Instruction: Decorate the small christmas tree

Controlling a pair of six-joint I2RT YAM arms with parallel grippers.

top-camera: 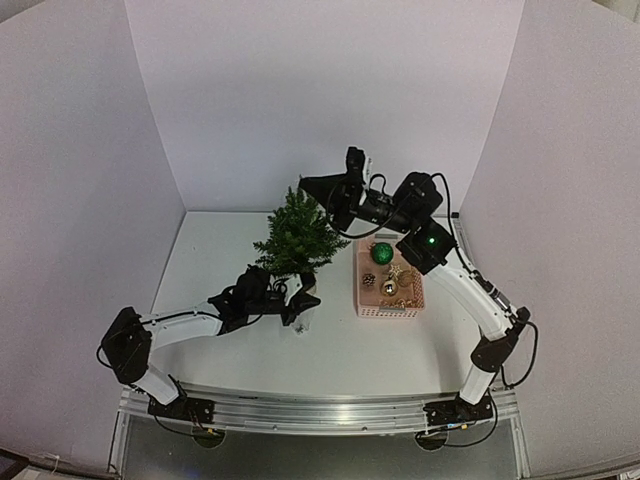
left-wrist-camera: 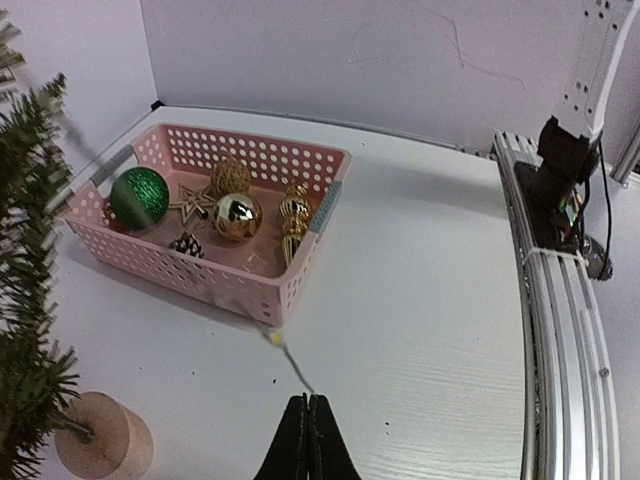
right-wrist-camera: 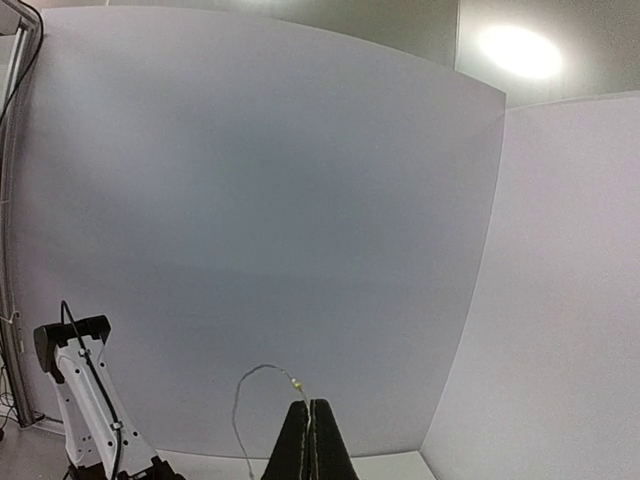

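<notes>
A thin wire (left-wrist-camera: 290,362) with a tiny yellow tip runs from the left gripper (left-wrist-camera: 308,398), whose fingers are pinched together on it. That gripper is low at the near side of the small christmas tree (top-camera: 298,238), which stands mid-table. The right gripper (right-wrist-camera: 312,405), raised just past the treetop, also pinches a thin wire. To the tree's right, a pink basket (left-wrist-camera: 200,275) holds a green ball (left-wrist-camera: 139,196), a gold star (left-wrist-camera: 197,203), gold baubles (left-wrist-camera: 237,216) and a pine cone (left-wrist-camera: 187,244).

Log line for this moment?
left end effector: shut on thin wire, by small christmas tree | right end effector: shut on thin wire, raised | ornaments in pink basket
</notes>
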